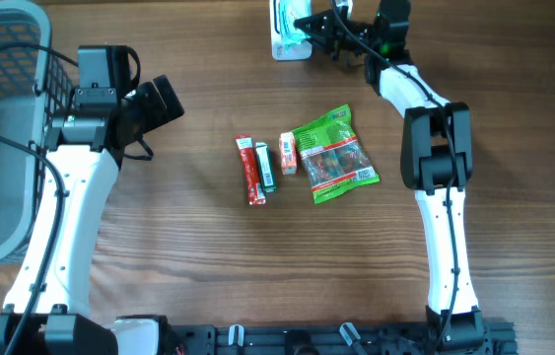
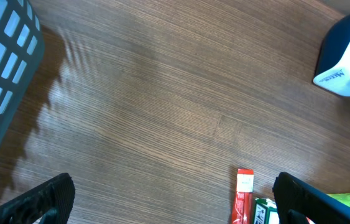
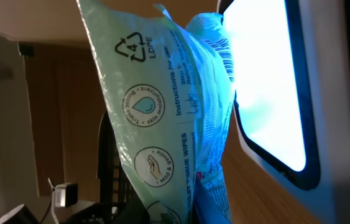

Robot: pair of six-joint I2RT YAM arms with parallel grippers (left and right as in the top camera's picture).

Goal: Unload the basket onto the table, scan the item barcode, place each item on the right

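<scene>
Gripping wipes pack (image 3: pixel 162 124) w/ right fingers (image 3: pixel 108 168), pack just beside lit scanner (image 3: pixel 265 81), left fingers (image 2: pixel 41 202) spread, empty

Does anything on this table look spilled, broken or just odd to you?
Nothing is spilled or broken. The only oddity is the pale green plastic wipes pack: the right claw pinches it, so it hangs crumpled beside the scanner's bright window. The green snack bag lies flat and intact.

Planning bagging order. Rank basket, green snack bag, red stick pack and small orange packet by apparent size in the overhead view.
1. basket, partly out of frame
2. green snack bag
3. red stick pack
4. small orange packet
</scene>
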